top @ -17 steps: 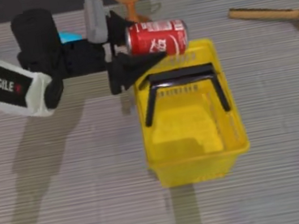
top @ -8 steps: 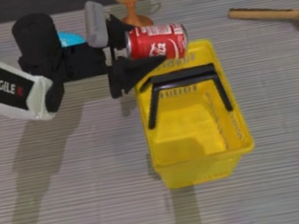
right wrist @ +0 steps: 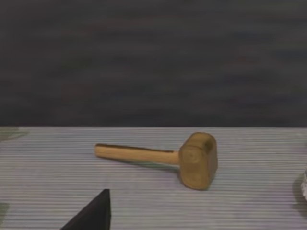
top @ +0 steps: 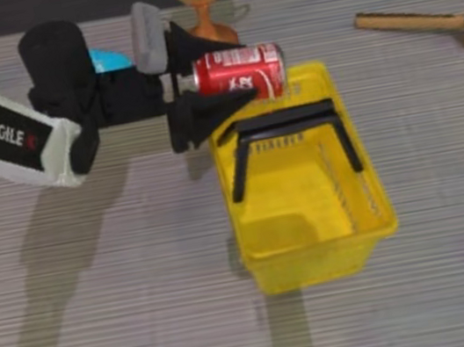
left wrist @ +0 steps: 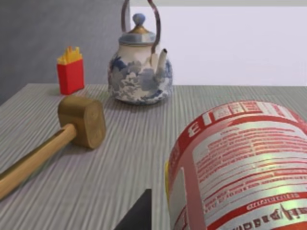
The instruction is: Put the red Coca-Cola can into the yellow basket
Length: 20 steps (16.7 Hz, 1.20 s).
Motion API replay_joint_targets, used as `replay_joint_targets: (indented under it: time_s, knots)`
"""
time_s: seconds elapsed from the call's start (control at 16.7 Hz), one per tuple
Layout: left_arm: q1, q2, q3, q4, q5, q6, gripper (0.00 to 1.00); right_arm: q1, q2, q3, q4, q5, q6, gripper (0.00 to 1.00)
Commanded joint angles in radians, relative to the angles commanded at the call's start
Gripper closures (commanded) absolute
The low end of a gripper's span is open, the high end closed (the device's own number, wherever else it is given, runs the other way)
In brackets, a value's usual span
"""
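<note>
Grey ribbed table (top: 101,293) (dark backdrop) bears yellow basket (top: 317,253).

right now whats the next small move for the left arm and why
Probably let the red Coca-Cola can drop into the yellow basket and draw the left arm back: the left pincer has opened and is letting it go sideways over the far rim, by the black handle, not the open middle.

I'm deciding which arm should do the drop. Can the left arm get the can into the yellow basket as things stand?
Probably yes. The left gripper has opened and is releasing the red Coca-Cola can on its side over the far rim of the yellow basket. The basket is open; only its black handle crosses near that end.
</note>
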Motion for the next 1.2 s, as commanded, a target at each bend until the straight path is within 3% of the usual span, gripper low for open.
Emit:
replay_joint_targets:
  time_s: [0.12,0.78,0.96,1.2]
  knots:
    - [0.000,0.000,0.000,0.000,0.000,0.000,0.00,0.000,0.000,0.000,0.000,0.000,0.000,0.00]
    - [0.000,-0.031,-0.014,-0.016,-0.020,-0.006,0.00,0.011,0.029,0.028,-0.028,0.000,-0.020,0.00]
    - [0.020,-0.142,-0.071,-0.072,-0.094,-0.030,0.00,0.054,0.148,0.143,-0.136,0.002,-0.093,0.00]
    - [0.070,-0.414,-0.208,-0.199,-0.257,-0.074,0.00,0.143,0.439,0.430,-0.358,0.005,-0.246,0.00]
